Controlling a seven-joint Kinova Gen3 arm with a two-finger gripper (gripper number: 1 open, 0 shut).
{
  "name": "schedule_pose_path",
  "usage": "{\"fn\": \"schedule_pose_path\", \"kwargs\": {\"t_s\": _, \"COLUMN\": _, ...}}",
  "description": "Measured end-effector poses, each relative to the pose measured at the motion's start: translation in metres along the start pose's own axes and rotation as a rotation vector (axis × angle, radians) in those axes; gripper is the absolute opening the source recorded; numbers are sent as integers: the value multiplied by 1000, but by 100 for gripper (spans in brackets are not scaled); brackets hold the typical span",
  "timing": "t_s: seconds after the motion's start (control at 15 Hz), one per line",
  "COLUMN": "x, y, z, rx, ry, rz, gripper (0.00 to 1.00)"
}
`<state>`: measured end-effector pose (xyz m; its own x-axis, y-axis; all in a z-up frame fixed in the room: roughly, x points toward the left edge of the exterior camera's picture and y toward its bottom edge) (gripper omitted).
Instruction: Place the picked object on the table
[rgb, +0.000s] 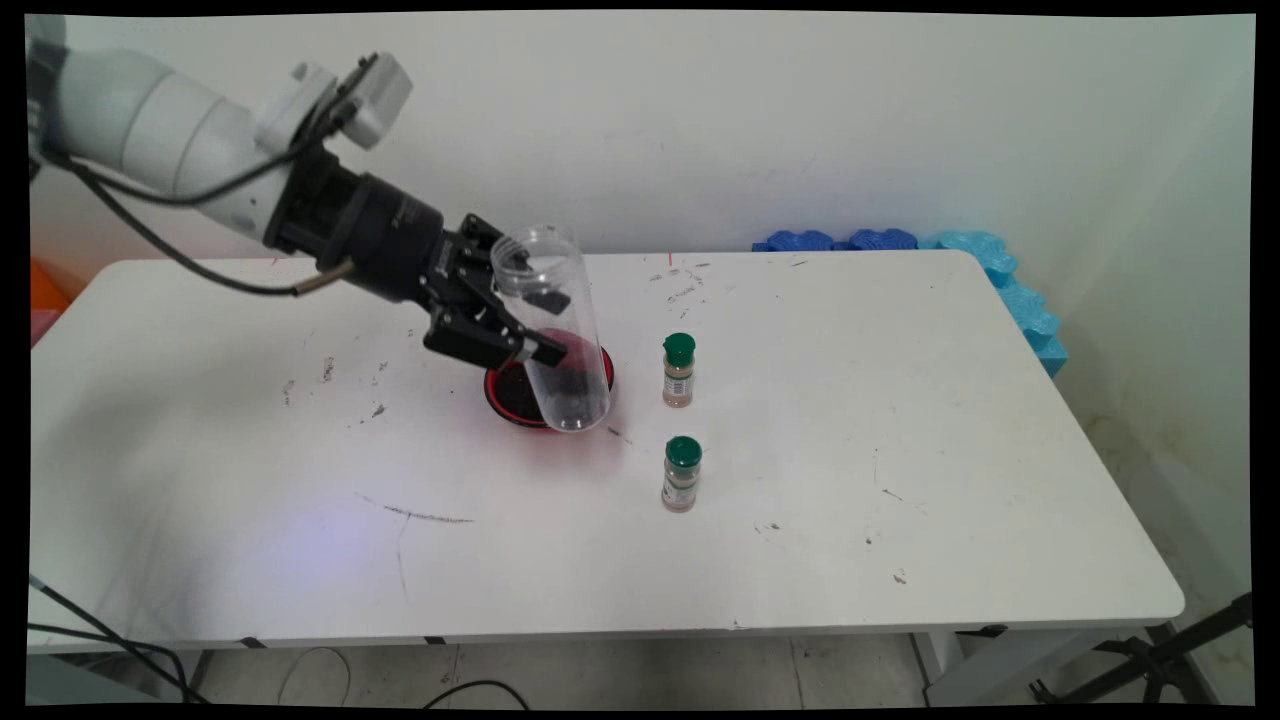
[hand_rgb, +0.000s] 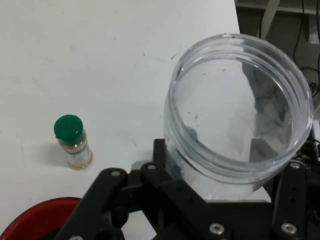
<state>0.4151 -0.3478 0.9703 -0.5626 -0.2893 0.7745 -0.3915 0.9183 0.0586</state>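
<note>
Jar (rgb: 553, 330): clear plastic, open-mouthed, tilted, held over the red bowl (rgb: 600, 365) at mid-counter. We log our hand (rgb: 520, 310) closed on the jar's sides; in the hand view the jar (hand_rgb: 235, 110) fills the right, mouth toward the camera. Bowl holds dark contents. Two green-capped spice bottles stand right of the bowl, one near (rgb: 679, 371), one further forward (rgb: 681, 474). White counter (rgb: 900, 450), scuffed.

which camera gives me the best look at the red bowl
The main view: the red bowl sits on the table behind the clear jar that the gripper holds. The hand view shows only a rim section at its bottom-left corner.
</note>
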Motion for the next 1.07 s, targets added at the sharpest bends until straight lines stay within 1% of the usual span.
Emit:
{"fn": "schedule_pose_path", "kwargs": {"t_s": 0.47, "x": -26, "y": 6, "z": 19, "rx": 19, "ry": -16, "rz": 25, "gripper": 0}}
{"fn": "schedule_pose_path", "kwargs": {"t_s": 0.87, "x": -51, "y": 11, "z": 36, "rx": 32, "ry": -32, "rz": 15, "gripper": 0}}
{"fn": "schedule_pose_path", "kwargs": {"t_s": 1.07, "x": -65, "y": 15, "z": 46, "rx": 30, "ry": -38, "rz": 8, "gripper": 0}}
